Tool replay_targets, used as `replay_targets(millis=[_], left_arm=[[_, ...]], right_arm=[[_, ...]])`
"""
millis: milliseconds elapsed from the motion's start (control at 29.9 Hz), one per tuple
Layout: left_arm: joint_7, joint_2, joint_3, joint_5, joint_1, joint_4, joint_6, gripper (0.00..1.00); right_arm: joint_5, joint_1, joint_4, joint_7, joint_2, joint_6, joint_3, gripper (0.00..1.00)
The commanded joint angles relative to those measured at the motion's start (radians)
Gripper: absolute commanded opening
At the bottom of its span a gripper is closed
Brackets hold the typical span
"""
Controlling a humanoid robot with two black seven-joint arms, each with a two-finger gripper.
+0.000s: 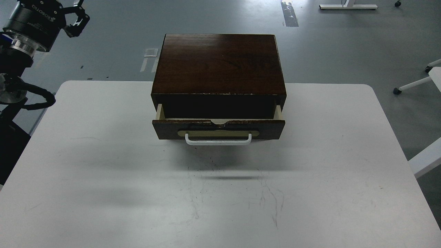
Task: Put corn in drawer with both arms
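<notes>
A dark wooden box (219,63) sits at twelve o'clock on a white surface (103,172), its drawer (219,128) pulled partly out, white handle (218,140) facing the viewer; the inside is too dark to read and no corn shows anywhere. The left gripper (76,18) hangs raised at ten o'clock, jaws fully spread and empty, while the right arm is out of sight. Judging by this, either the corn lies hidden in the drawer, which next needs pushing shut, or it must first be found.
</notes>
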Motion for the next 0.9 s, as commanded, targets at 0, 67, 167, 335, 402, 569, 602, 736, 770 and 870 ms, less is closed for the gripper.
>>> replay_targets(millis=[0, 67, 167, 335, 402, 569, 602, 736, 770, 870], left_arm=[[0.024, -0.042, -0.001, -0.002, -0.010, 0.033, 0.000, 0.98], [0.048, -0.054, -0.001, -0.002, -0.014, 0.035, 0.000, 0.98], [0.096, -0.073, -0.006, -0.005, -0.016, 0.033, 0.000, 0.98], [0.098, -0.088, -0.004, -0.006, -0.011, 0.036, 0.000, 0.98], [0.098, -0.087, -0.006, -0.012, -0.013, 0.049, 0.000, 0.98], [0.099, -0.097, -0.024, -0.057, -0.008, 0.076, 0.000, 0.98], [0.099, -0.099, -0.024, -0.057, -0.007, 0.076, 0.000, 0.98], [0.101, -0.113, -0.024, -0.059, -0.002, 0.095, 0.000, 0.98], [0.104, -0.120, -0.024, -0.059, -0.002, 0.121, 0.000, 0.98], [0.105, -0.128, -0.034, -0.068, -0.010, 0.180, 0.000, 0.98]], right_arm=[[0.212, -0.064, -0.027, 0.003, -0.033, -0.003, 0.008, 1.00], [0.356, -0.085, -0.056, 0.005, -0.038, -0.003, 0.008, 1.00], [0.585, -0.119, -0.131, 0.006, -0.036, -0.002, 0.003, 1.00], [0.763, -0.211, -0.152, 0.055, -0.036, 0.006, 0.014, 1.00], [0.834, -0.254, -0.152, 0.095, -0.035, 0.017, 0.014, 1.00], [1.079, -0.354, -0.154, 0.115, -0.020, 0.093, 0.016, 1.00], [1.103, -0.364, -0.156, 0.115, -0.016, 0.099, 0.017, 1.00], [1.162, -0.406, -0.236, 0.105, 0.052, 0.124, 0.020, 1.00], [1.168, -0.418, -0.263, 0.101, 0.078, 0.133, 0.023, 1.00], [1.191, -0.452, -0.261, 0.088, 0.108, 0.133, 0.026, 1.00]])
